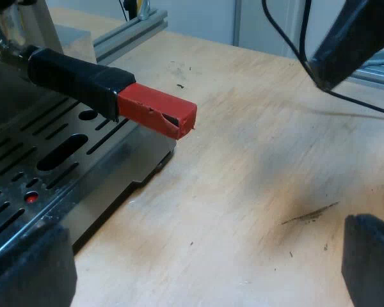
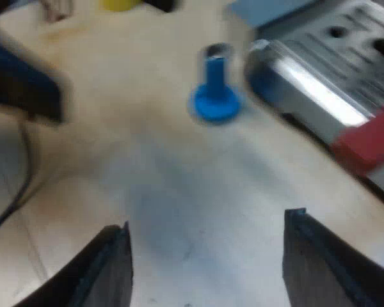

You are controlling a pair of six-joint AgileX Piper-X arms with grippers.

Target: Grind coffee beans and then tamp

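One espresso machine (image 1: 25, 96), front side. Its slotted metal drip tray (image 1: 57, 173) shows a small red spot (image 1: 31, 197) through one slot.

One holder, set at the machine's front. The dark handle (image 1: 77, 77) runs near level and its red end (image 1: 157, 112) juts past the tray's edge over the wooden table (image 1: 256, 160). The basket end is hidden, so its contents cannot be told.

One tamper (image 2: 214, 96), blue, upright on its base on the table, just beside the machine's corner and well apart from both grippers.

One left gripper (image 1: 198, 256), angled down over bare table beside the tray. Its jaws are spread wide and hold nothing. The red end lies at about eleven o'clock from it. A dark shape (image 1: 352, 38) at one o'clock is possibly the other arm.

One right gripper (image 2: 208, 262), tilted down over the table. Its jaws are wide apart and empty. From it, the tamper is at twelve o'clock and the red end at two o'clock.
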